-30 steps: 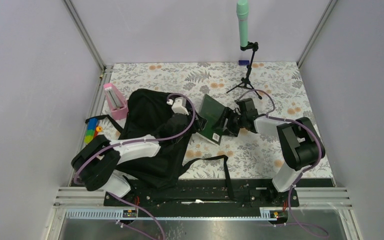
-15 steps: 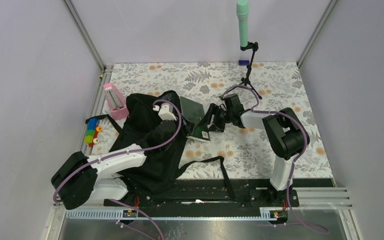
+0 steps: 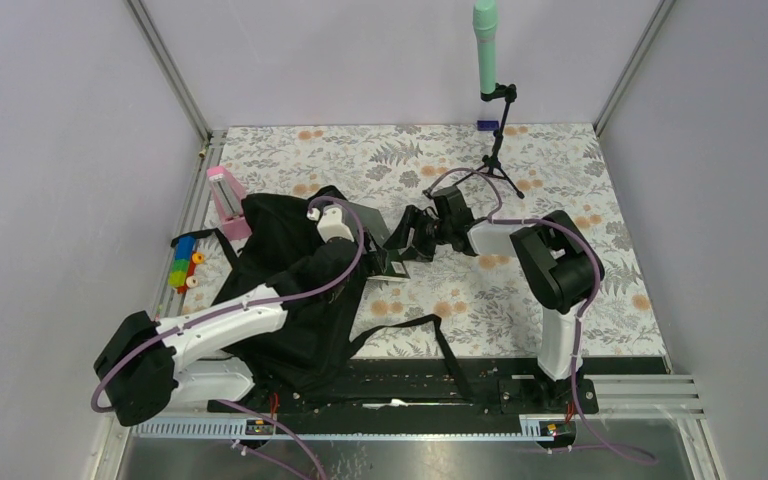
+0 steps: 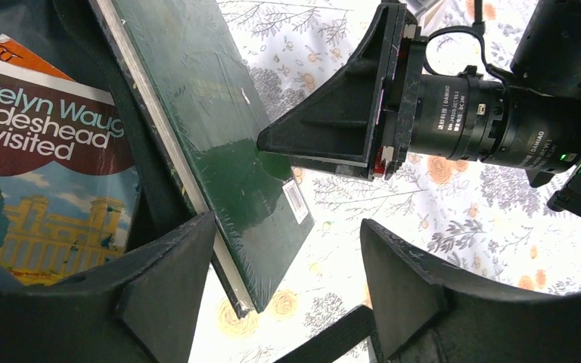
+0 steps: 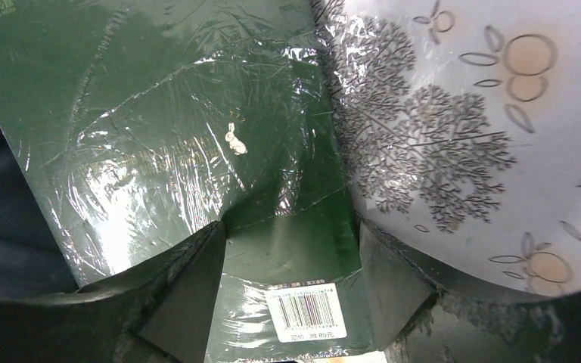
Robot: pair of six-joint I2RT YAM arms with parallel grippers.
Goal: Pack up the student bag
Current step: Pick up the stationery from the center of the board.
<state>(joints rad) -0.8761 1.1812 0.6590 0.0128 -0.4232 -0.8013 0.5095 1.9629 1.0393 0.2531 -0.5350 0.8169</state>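
Observation:
The black student bag (image 3: 290,290) lies at the left of the table, its mouth facing right. My left gripper (image 3: 358,252) is at that mouth, jaws wide open (image 4: 287,295), one finger (image 4: 166,280) against the bag's fabric edge (image 4: 155,189). A shrink-wrapped green book (image 3: 375,235) sits partly inside the mouth (image 4: 219,128). A Brideshead Revisited paperback (image 4: 38,174) lies inside the bag. My right gripper (image 3: 403,240) is open, with its fingertips on the green cover (image 5: 159,113) and the barcode between them (image 5: 291,242).
A pink box (image 3: 228,198) and a coloured block toy (image 3: 182,262) lie left of the bag. A green microphone on a black tripod (image 3: 495,150) stands at the back. The bag's straps (image 3: 440,330) trail over the floral table near the front edge.
My right gripper has moved left with the green book, whose far end now sits in the bag's mouth. My left arm and the bag's opening have shifted left.

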